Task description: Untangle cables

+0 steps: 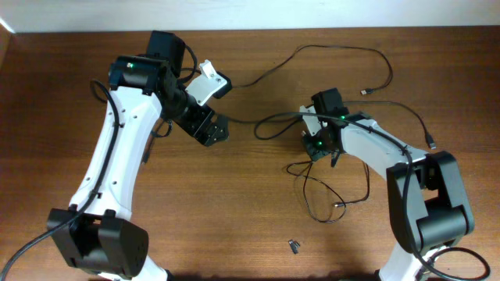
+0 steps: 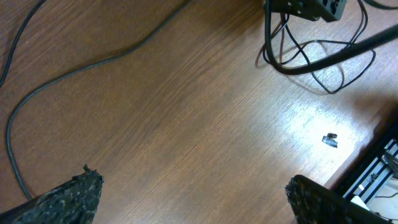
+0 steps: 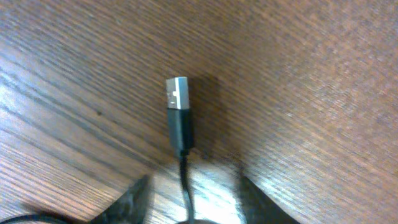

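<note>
Thin black cables lie across the wooden table. One cable arcs along the far side to a small plug. Another runs right to a plug. A loose tangle of loops lies beside my right gripper. In the right wrist view, a cable with a silvery USB plug runs back between my right gripper fingers, which are blurred and stand apart on either side of it. My left gripper hovers wide open over bare wood, with a cable curving past and nothing between its fingers.
A tiny dark loose piece lies near the front edge, also seen in the left wrist view. Thicker black cords run along both arms. The table's edge shows at the right of the left wrist view.
</note>
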Available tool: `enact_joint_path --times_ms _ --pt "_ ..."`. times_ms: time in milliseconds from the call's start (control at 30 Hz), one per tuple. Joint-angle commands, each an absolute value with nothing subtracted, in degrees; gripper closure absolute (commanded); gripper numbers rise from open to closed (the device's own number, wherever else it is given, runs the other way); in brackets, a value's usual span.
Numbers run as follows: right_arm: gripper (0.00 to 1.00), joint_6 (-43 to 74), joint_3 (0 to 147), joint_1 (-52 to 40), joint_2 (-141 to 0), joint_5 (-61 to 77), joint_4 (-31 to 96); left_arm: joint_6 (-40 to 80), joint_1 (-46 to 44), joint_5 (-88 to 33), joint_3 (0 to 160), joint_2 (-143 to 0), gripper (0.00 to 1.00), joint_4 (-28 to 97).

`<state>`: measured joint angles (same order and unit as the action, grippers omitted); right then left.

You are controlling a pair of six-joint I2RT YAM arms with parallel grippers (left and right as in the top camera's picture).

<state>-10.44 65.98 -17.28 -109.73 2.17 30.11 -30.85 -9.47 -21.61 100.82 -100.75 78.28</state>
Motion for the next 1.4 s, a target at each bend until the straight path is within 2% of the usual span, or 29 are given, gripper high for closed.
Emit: enact_joint_path --times_ms 0,67,233,300,433,600,700,833,1200,1367 --pt "0.82 -10.7 63.5 -18.5 -112.1 0.5 30.6 -31.8 -9.6 -21.6 101.3 -99.6 0.01 78.3" --pt "0.96 -10.7 63.2 -18.5 -112.8 0.5 30.6 -31.8 -9.6 -21.6 101.3 -99.5 0.01 78.3" --pt "0.96 -10.0 63.7 -18.0 -112.4 0.5 31.2 -31.7 -9.6 -21.6 101.3 -99.6 0.01 78.3" --pt "0.96 -10.1 67.0 -17.0 -109.8 0.6 36.5 -31.8 -9.6 -21.6 101.3 -99.6 0.01 78.3" --pt "0.96 -10.1 80.2 -14.5 -100.1 0.4 51.7 -31.8 -9.6 -21.6 101.3 -99.6 0.01 78.3" --pt "0.96 -10.1 97.9 -14.3 -89.5 0.3 60.9 -31.7 -9.6 -21.6 101.3 -99.6 0.01 78.3" --pt "0.96 -10.3 105.4 -14.3 -82.4 -0.2 60.3 -31.7 -9.6 -21.6 101.3 -99.6 0.01 78.3" --pt "0.96 -10.3 106.0 -14.3 -77.5 -1.4 58.9 -31.8 -9.6 -21.6 101.3 -99.6 0.01 78.3" --pt "0.96 -10.3 106.0 -14.3 -77.2 -1.3 59.2 -31.7 -9.6 -21.9 101.3 -99.5 0.01 76.1" --pt "0.96 -9.7 106.0 -14.2 -77.2 -1.4 58.4 -31.8 -10.8 -40.0 101.3 -99.6 0.01 76.8"
